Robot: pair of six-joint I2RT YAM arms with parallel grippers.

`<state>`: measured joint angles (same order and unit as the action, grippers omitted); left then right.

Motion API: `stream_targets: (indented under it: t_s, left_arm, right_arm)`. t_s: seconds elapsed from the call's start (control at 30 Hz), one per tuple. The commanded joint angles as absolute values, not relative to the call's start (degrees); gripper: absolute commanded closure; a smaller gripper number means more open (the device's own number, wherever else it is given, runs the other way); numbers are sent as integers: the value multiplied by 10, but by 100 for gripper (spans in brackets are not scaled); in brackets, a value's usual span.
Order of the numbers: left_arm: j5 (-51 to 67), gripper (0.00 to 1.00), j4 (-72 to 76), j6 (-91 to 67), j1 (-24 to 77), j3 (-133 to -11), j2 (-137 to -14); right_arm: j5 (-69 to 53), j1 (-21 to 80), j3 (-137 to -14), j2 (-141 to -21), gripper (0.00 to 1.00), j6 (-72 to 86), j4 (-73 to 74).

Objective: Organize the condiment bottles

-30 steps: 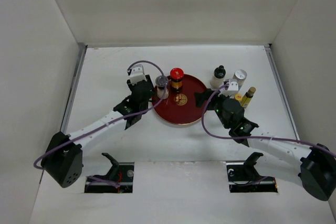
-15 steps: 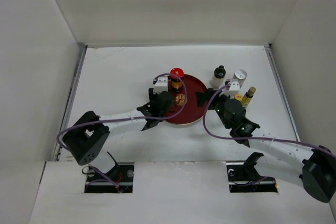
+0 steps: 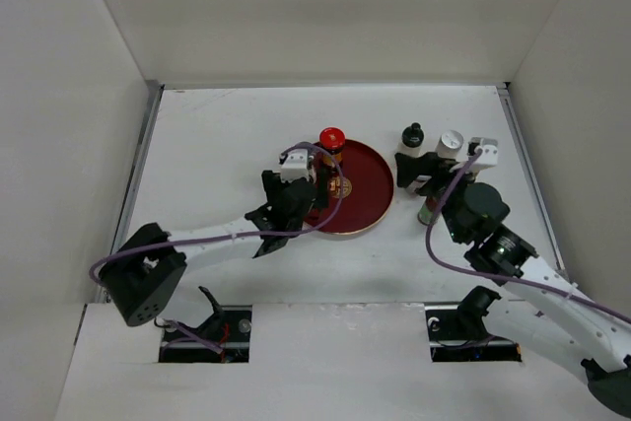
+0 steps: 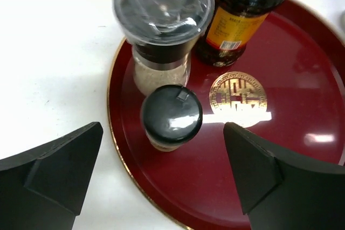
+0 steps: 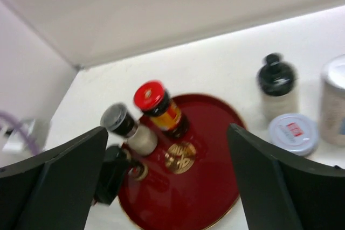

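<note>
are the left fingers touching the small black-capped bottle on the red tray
Apart. The left wrist view shows clear gaps either side of the black-capped bottle, with the open left fingers standing off it.

Left tool (image 4: 162,126) newly wide around black-capped bottle (image 4: 171,112)

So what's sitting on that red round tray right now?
Three condiments stand on the red tray: a red-capped dark bottle, a clear-topped grinder and a small black-capped jar, beside a gold emblem. From above, the left arm largely hides the two smaller ones.
</note>
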<state>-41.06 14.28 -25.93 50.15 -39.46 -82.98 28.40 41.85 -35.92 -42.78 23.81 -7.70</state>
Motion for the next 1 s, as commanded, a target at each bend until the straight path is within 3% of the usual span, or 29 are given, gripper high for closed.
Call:
stream_targets:
  t_s: [0.0,0.4,0.73,0.83,0.97]
  left_arm:
    - [-399,0,210,-264,497,-356,-743]
    - [-416,0,289,-278,558,-145,-439]
    - [-433,0,341,-287,568,-89,-402]
    - [-433,0,350,-290,563,-86,-417]
    - [-452,0,366,-293,556,-81,-438]
  right_arm:
    - [381,403,-413,-396,0,223,51]
    - [502,380,-426,-462,0,283,196]
    - [479,341,-393,-501,0,315,186]
    - [447,317,-370,-521,15,312,151]
    - [439,298,-353,-499,58,283,80]
